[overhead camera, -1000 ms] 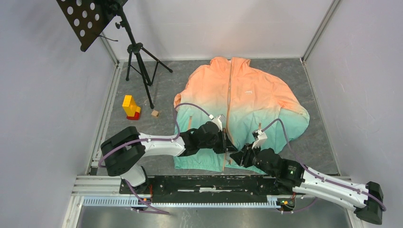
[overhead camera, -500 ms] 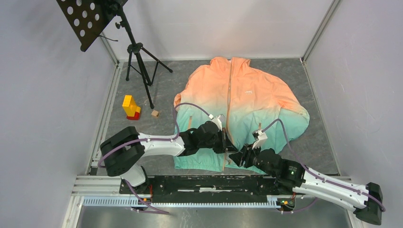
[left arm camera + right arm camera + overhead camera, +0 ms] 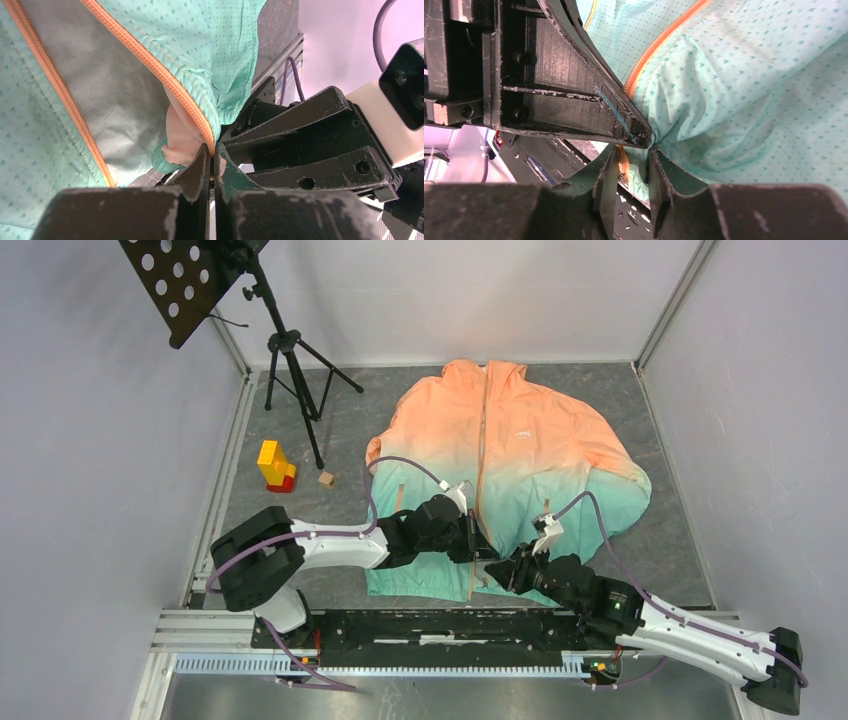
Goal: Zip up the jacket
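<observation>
The jacket (image 3: 520, 440) lies flat on the grey table, peach at the far end and teal at the near hem, with its tan centre zipper (image 3: 481, 440) running down the middle. My left gripper (image 3: 482, 550) is at the hem and is shut on the orange zipper edge (image 3: 197, 112) of the jacket (image 3: 125, 100); its jaws (image 3: 211, 167) are pressed together on the tape. My right gripper (image 3: 497, 573) is close beside it. In the right wrist view its jaws (image 3: 631, 167) stand apart around the zipper's lower end (image 3: 623, 162) and a fold of teal fabric (image 3: 749, 75).
A black tripod stand (image 3: 290, 350) is at the back left. A yellow and red block (image 3: 275, 466) and a small wooden cube (image 3: 326, 479) lie left of the jacket. The black rail (image 3: 430, 625) runs along the near edge. Walls close in both sides.
My right gripper has closed slightly, beside the left gripper at the hem. The left arm and the jacket have not visibly moved.
</observation>
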Robot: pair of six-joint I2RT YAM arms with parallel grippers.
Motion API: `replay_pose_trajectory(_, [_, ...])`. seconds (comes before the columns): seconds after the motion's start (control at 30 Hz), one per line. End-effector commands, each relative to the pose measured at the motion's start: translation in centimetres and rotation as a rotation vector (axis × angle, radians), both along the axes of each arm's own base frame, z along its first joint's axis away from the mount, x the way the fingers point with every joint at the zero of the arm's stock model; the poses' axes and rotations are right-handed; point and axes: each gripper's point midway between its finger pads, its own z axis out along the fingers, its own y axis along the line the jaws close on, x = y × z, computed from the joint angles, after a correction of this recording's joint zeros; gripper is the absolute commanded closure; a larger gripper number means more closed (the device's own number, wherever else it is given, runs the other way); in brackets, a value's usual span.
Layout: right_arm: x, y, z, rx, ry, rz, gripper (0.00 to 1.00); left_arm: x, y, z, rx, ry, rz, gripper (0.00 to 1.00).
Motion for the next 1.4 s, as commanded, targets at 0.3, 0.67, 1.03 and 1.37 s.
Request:
replay_pose_trajectory(0.3, [0.2, 0.0, -0.7, 0.0, -0.019, -0.001, 0.99, 0.0, -1.0, 3.0, -0.098, -0.024, -0.038, 0.98])
replay_pose_trajectory(0.67, [1.0, -0.1, 0.4, -0.058, -0.23, 0.072, 1.0, 0.2, -0.4, 3.9, -0.124, -0.042, -0.061, 0.85])
replay_pose_trajectory(1.03, [0.0, -0.2, 1.3, -0.188, -0.338, 0.228, 1.0, -1.1, 6.3, 2.0, 0.148, -0.105, -0.179, 0.16])
replay_pose_trajectory(1.37, [-0.3, 0.5, 2.3, -0.152, -0.403, 0.272, 1.0, -3.2, 4.9, 4.5, -0.028, -0.197, -0.371, 0.32])
